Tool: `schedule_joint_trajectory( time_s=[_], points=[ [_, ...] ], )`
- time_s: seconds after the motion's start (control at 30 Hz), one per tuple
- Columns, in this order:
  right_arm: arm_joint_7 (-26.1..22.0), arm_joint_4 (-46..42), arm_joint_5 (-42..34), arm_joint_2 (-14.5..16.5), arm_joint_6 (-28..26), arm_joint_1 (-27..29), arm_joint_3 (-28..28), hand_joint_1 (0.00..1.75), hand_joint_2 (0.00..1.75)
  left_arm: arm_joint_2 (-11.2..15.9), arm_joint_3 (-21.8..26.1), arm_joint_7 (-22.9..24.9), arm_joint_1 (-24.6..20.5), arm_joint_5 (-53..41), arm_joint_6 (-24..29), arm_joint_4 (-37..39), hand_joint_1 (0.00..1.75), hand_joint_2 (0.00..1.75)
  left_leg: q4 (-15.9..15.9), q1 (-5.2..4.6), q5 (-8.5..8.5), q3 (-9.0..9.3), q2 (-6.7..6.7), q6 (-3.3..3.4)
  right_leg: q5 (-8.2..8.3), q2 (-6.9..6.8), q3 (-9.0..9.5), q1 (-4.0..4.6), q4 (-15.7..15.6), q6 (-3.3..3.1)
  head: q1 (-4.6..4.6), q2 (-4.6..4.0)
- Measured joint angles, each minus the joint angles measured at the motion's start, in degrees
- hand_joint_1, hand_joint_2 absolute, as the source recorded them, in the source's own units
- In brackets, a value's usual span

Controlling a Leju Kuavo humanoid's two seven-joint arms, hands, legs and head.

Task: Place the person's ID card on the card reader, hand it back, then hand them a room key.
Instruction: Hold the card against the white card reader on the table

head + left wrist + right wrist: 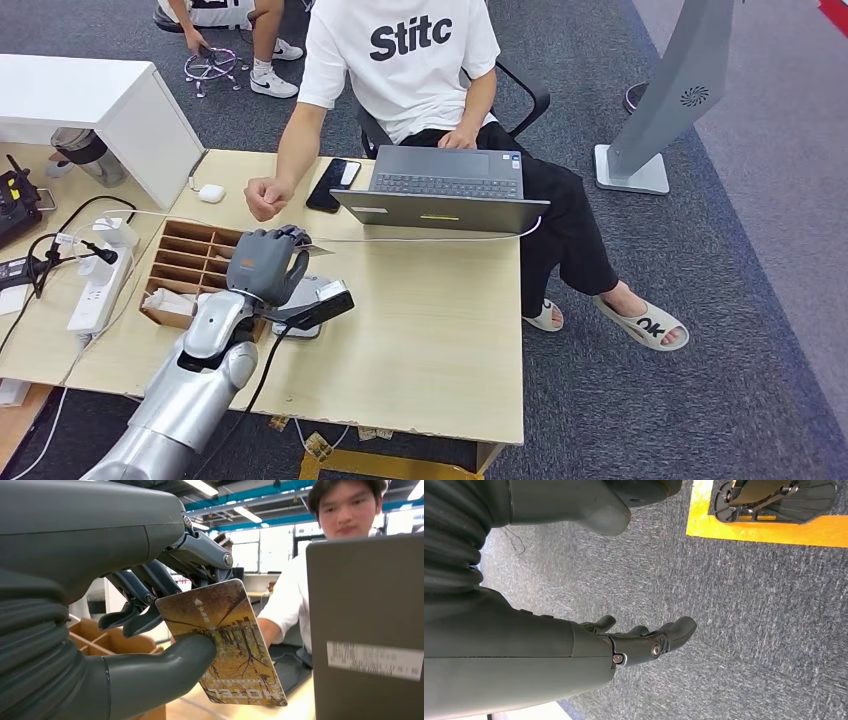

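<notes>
My left hand (265, 262) hovers over the desk between the wooden box and the laptop. In the left wrist view my left hand (150, 630) pinches a room key card (227, 642) between thumb and fingers; the card has a tree picture and the word HOTEL. From the head view a pale corner of the room key card (318, 249) sticks out past the fingers, to the right. The grey-white card reader (306, 291) lies just under my hand. My right hand (644, 641) hangs over the carpet, fingers loosely extended, holding nothing.
A wooden compartment box (190, 262) holding white crumpled items sits left of my hand. The seated person's laptop (440, 188) stands at the desk's far edge, with a black phone (333, 184) and a white earbud case (211, 193) beside it. A power strip (95, 292) and cables lie at the left.
</notes>
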Motion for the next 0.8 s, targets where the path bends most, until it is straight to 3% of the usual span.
schedule_joint_trajectory(
  time_s=[0.8],
  points=[
    [0.0,0.0,-0.2,0.0,-0.2,0.4,0.9,0.0,1.75,0.8,-1.6,4.2,0.5,-3.4,-2.8,6.5,1.75,1.75,0.0,0.0,0.0,-0.03,-0.01,0.0,0.0,0.0,0.0,0.0,0.0,0.0,0.01,0.0]
  ],
)
